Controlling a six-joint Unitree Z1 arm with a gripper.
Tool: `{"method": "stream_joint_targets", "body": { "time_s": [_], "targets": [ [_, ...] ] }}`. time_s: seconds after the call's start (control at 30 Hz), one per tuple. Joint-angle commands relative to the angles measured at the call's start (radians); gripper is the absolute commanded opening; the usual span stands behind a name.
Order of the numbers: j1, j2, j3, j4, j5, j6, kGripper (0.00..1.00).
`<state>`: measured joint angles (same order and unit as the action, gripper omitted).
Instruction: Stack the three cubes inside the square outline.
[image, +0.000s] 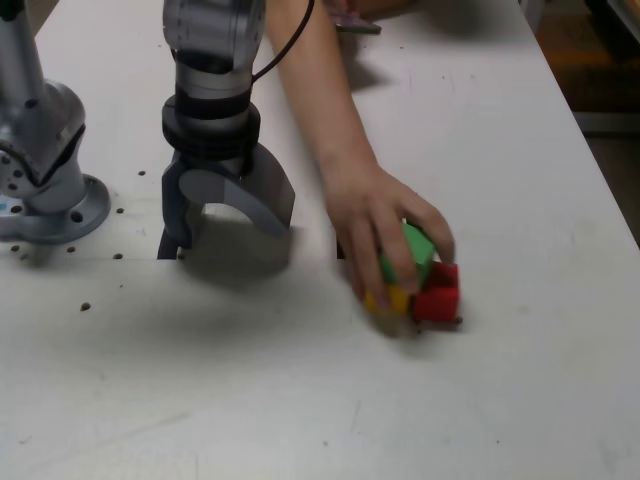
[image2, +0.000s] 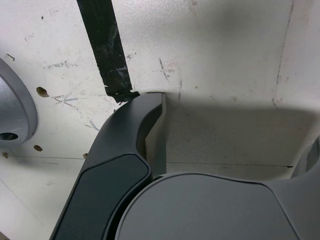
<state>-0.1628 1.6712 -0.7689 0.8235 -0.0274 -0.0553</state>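
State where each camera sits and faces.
Exterior view: off the arm, looking down across the white table at the grey gripper and arm; a person's forearm and hand reach in.
Wrist view: on the wrist, facing the tabletop past the gripper's fingers; no hand.
Shared: gripper, white table, black strip.

Probably a lab: scuffed, hole-drilled worktop (image: 530, 380).

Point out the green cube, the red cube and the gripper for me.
Green cube (image: 417, 246): exterior view, on its visible face between the fingers.
Red cube (image: 437, 301): exterior view, on its front face.
Gripper (image: 229, 232): exterior view, midway between its fingertips.
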Motion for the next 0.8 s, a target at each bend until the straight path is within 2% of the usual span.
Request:
{"method": "stream_joint_targets", "body": {
  "time_s": [0.0,0.4,0.53,0.63,0.77],
  "targets": [
    [-0.001,0.002,-0.002,0.001,0.001,-0.001,1.0],
    [-0.001,0.007,-0.001,0.002,0.001,-0.001,1.0],
    [-0.001,0.0,-0.013,0.026,0.005,-0.002,1.0],
    [-0.008,-0.014,-0.045,0.075,0.019,-0.01,1.0],
    [-0.029,-0.028,-0.126,0.203,0.059,-0.035,1.0]
  ]
}}
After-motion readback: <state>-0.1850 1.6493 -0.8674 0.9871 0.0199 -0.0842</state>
